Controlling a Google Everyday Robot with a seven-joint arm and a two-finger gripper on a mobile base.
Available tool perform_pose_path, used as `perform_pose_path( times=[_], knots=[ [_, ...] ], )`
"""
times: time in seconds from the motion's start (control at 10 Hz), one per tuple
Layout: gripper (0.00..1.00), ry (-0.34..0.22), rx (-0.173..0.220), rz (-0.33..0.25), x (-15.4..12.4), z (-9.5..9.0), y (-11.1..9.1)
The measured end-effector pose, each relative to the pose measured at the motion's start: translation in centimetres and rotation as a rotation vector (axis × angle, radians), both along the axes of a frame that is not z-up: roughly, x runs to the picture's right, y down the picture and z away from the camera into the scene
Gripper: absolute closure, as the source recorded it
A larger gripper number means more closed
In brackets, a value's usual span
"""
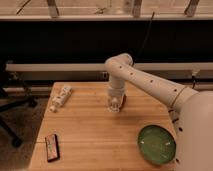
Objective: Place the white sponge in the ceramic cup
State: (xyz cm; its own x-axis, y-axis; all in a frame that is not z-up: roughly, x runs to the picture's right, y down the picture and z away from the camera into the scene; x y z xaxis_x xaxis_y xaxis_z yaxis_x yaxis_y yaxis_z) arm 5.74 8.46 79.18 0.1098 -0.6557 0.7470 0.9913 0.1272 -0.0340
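Observation:
My gripper [115,105] points straight down over the middle of the wooden table [95,132], at the end of the white arm [150,82] that comes in from the right. The small pale cream shape [114,107] at the gripper's tip is part of the gripper, above the table. I cannot tell where the ceramic cup and the white sponge are. A small dark reddish-brown patch [123,100] shows just behind the gripper on its right.
A large green plate [156,144] lies at the front right. A whitish patterned packet [60,97] lies at the back left. A dark flat bar [51,147] lies at the front left edge. An office chair base [10,125] stands left of the table.

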Motion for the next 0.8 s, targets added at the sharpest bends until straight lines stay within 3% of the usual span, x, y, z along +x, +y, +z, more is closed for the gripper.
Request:
perform_pose_path(
  times=[0.5, 0.8],
  knots=[
    [1.00, 0.007, 0.042, -0.035, 1.7, -0.3, -4.1],
    [1.00, 0.020, 0.054, -0.044, 2.5, -0.3, -4.5]
  ],
)
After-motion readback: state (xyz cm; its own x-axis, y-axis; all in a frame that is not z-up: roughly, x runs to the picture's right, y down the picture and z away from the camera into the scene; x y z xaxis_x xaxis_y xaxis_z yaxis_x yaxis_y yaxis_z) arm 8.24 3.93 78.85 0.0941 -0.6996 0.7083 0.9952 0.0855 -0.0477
